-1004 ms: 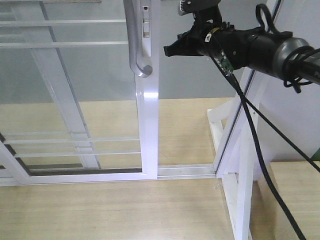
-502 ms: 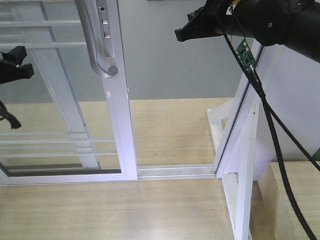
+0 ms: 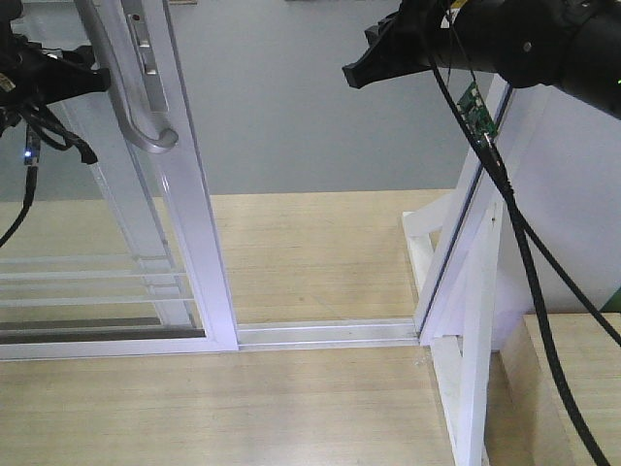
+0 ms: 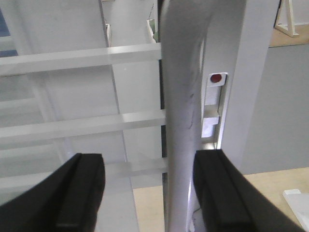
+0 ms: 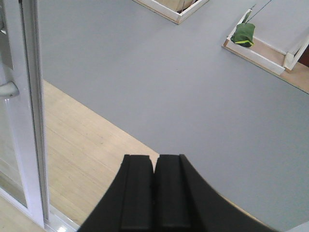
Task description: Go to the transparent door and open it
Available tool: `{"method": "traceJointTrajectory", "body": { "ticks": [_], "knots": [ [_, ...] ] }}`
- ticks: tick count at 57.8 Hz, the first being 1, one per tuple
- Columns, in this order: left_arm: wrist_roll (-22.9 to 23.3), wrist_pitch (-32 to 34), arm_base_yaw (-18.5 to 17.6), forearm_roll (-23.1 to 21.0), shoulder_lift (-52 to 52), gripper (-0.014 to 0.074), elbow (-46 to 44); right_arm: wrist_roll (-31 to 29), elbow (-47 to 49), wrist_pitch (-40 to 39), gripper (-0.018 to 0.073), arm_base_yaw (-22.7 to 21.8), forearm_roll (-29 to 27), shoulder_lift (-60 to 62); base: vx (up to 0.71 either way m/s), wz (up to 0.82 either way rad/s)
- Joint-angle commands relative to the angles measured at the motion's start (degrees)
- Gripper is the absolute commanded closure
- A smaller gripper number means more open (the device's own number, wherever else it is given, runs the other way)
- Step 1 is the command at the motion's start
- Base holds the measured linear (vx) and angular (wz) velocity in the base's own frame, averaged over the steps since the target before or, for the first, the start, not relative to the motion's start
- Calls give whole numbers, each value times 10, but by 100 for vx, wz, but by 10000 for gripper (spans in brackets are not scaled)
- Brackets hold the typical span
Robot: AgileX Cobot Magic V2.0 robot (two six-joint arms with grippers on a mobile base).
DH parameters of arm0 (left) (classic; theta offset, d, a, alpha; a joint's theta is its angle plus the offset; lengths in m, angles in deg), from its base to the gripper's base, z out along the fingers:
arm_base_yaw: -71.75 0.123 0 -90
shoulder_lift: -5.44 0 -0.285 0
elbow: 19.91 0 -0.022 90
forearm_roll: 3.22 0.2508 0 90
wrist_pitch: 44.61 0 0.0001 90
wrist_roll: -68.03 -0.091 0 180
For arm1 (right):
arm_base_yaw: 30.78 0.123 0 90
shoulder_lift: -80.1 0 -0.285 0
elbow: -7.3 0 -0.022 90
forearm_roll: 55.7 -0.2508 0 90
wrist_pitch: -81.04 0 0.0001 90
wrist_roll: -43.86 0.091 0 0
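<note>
Left gripper (image 4: 147,162) is set wide open and clamps nothing. It straddles the handle (image 4: 181,121) of the transparent door (image 3: 194,243). One finger (image 4: 217,193) lies against or just beside the handle, and the other is well apart from it. Contact cannot be confirmed from the wrist view. Right gripper (image 5: 154,193) is closed finger to finger and holds nothing. It is held high over the grey floor, away from the door.

Door position: the stile stands left of centre in the front view, and a gap is open between it and the white frame post (image 3: 456,272) on the right. Floor track (image 3: 325,335) is exposed across that gap.

Step in hand, as judged: the sliding pull, with the handle hooked rather than gripped. The task is judged partly done.

Next move, as judged: a sideways draw to the left is needed, kept parallel to the track. The bearing finger is to be kept on the handle's side so the hook does not slip off the curved lower end. Closing on the handle could be considered for security.

Surroundings: a second barred glass panel (image 3: 107,194) stands just behind the door, and the door slides across it. A lock plate with a red dot (image 4: 217,77) sits beside the handle. A cable (image 3: 524,291) hangs from the right arm, near the frame post, and a snag risk is noted. A green object (image 5: 244,34) lies far off and is not in the way.
</note>
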Motion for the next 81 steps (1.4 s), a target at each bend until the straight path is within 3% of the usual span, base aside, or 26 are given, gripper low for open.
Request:
{"method": "traceJointTrajectory", "body": {
  "ticks": [1,17,23,29,40,63,81],
  "knots": [
    [0,47,0,-1,-7,76,-44,-8,18,-43,567,-2,5,30,0,0],
    [0,30,11,-6,54,87,-133,-8,18,-40,567,-2,5,30,0,0],
    [0,24,11,-6,65,139,-147,-8,18,-37,567,-2,5,30,0,0],
    [0,17,11,-6,66,264,-147,-8,18,-36,567,-2,5,30,0,0],
    [-11,-6,33,-6,60,605,-147,-8,18,-33,567,-2,3,30,0,0],
    [-11,-51,89,-6,49,603,-147,-8,18,-31,567,-2,2,30,0,0],
    [-11,-152,103,-6,29,602,-144,-7,18,-16,567,-2,1,30,0,0]
  ]
}}
